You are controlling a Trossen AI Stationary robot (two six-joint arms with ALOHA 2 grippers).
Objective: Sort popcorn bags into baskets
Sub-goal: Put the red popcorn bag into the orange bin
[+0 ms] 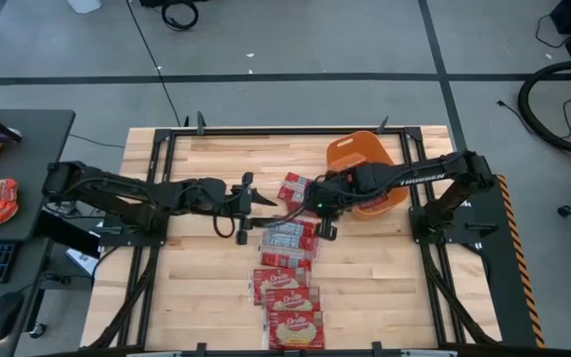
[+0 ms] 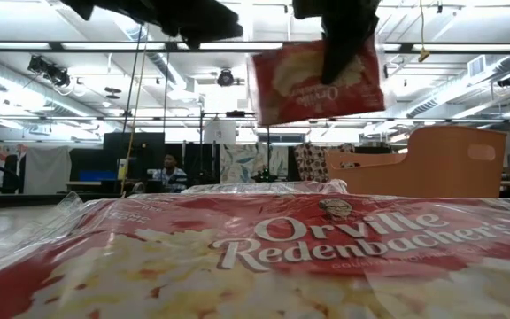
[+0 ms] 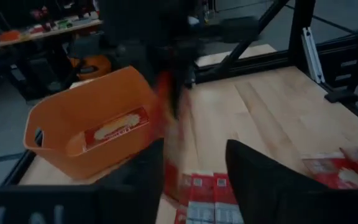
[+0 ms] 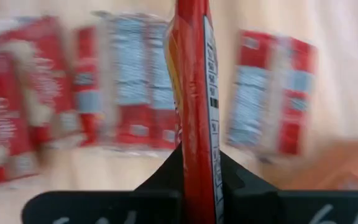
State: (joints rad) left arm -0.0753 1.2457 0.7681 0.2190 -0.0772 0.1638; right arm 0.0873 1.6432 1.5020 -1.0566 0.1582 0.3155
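In the high view, the left hand (image 1: 266, 202) reaches in from the frame's left and hovers at mid-frame over the wooden worktop (image 1: 206, 268), its fingers apart and holding nothing. Just to its right, the right hand (image 1: 322, 210) is clamped on a red popcorn bag (image 2: 317, 80); the low view shows that packet lifted clear of the worktop, hanging at upper centre of the frame. Below both hands, more popcorn bags (image 1: 287, 288) lie in a column down to the frame's lower edge, and another popcorn bag (image 1: 294, 187) lies between the hands. The orange basket (image 1: 360, 159) sits at upper right of centre, with one packet (image 3: 117, 127) already inside.
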